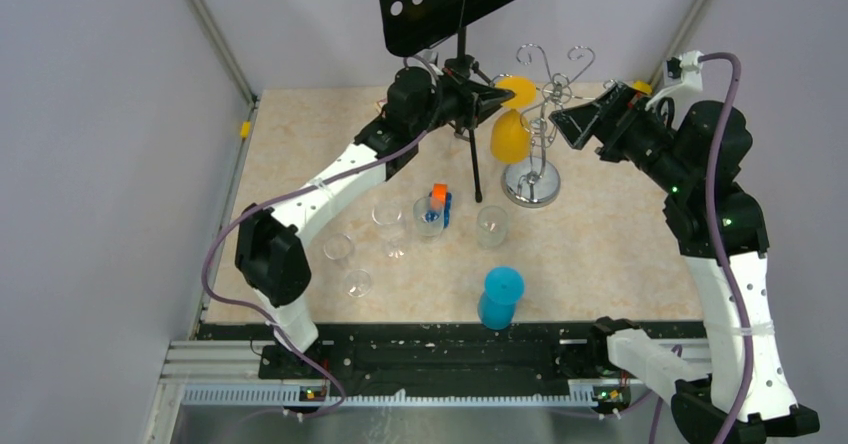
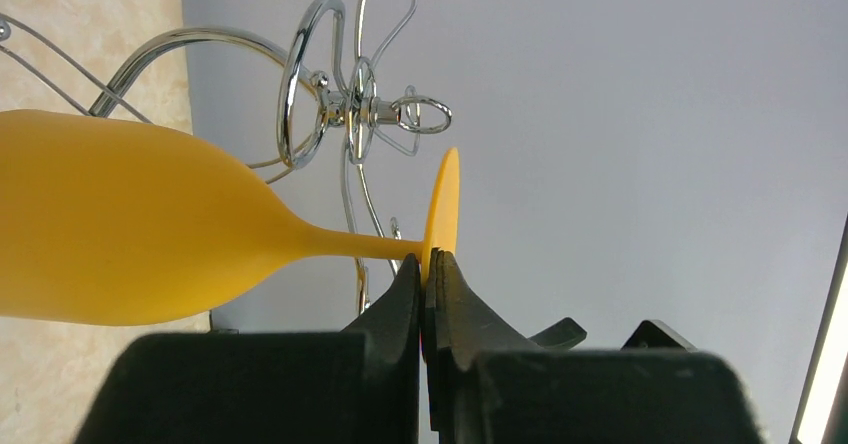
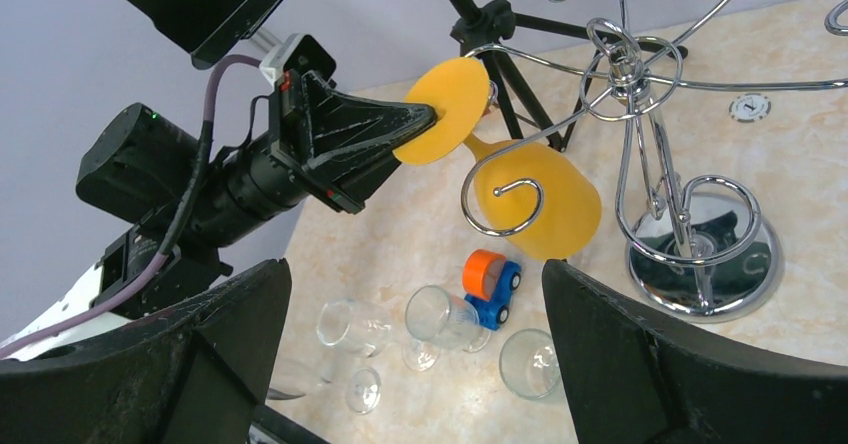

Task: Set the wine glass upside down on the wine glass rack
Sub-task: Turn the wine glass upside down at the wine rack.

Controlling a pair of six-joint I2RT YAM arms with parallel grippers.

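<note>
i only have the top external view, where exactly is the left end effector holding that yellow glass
Observer: The left wrist view shows the left end effector shut on the edge of the wine glass foot, not the stem.
Operator: is the foot on a hook yet
Observer: The right wrist view puts the foot beside a curled arm of the wine glass rack. I cannot tell if they touch.
Operator: right side busy?
Observer: The right end effector is open and empty, facing the rack.

Bowl of wine glass (image 2: 130, 224) cropped at edge.
</note>
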